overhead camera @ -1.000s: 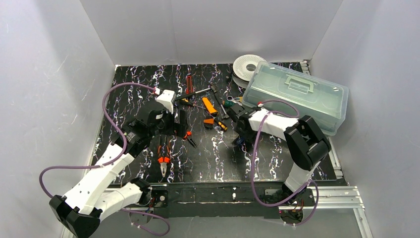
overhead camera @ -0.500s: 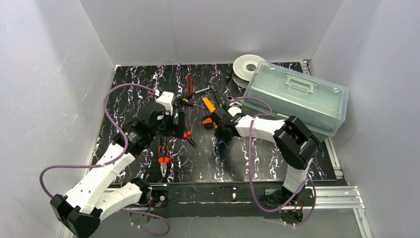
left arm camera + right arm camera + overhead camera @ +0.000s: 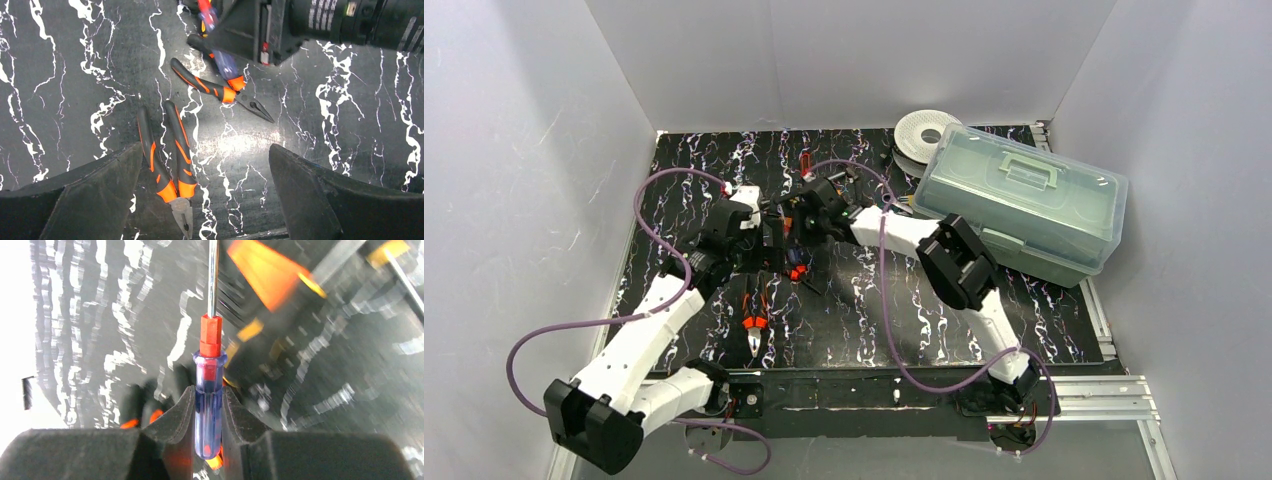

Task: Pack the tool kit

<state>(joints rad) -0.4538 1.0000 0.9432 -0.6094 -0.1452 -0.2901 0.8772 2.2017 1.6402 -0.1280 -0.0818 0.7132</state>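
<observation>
The pale-green tool kit box (image 3: 1024, 195) stands at the right of the mat with its clear lid shut. My right gripper (image 3: 207, 395) is shut on a blue-handled screwdriver (image 3: 208, 375) with a red collar, and holds it over the mat's middle left (image 3: 797, 220). My left gripper (image 3: 206, 150) is open and empty just beside it (image 3: 776, 248). Orange-and-black combination pliers (image 3: 167, 155) lie on the mat below its left finger. Needle-nose pliers (image 3: 220, 92) lie a little farther on, under the right gripper (image 3: 260, 25).
A white round spool (image 3: 924, 130) lies behind the box. Red-handled pliers (image 3: 805, 165) lie at the mat's back. The right arm (image 3: 894, 228) hides other tools in the middle. Grey walls enclose three sides.
My right arm has swung left across the mat from beside the box to next to the left gripper, carrying the screwdriver. The left gripper has shifted only slightly.
</observation>
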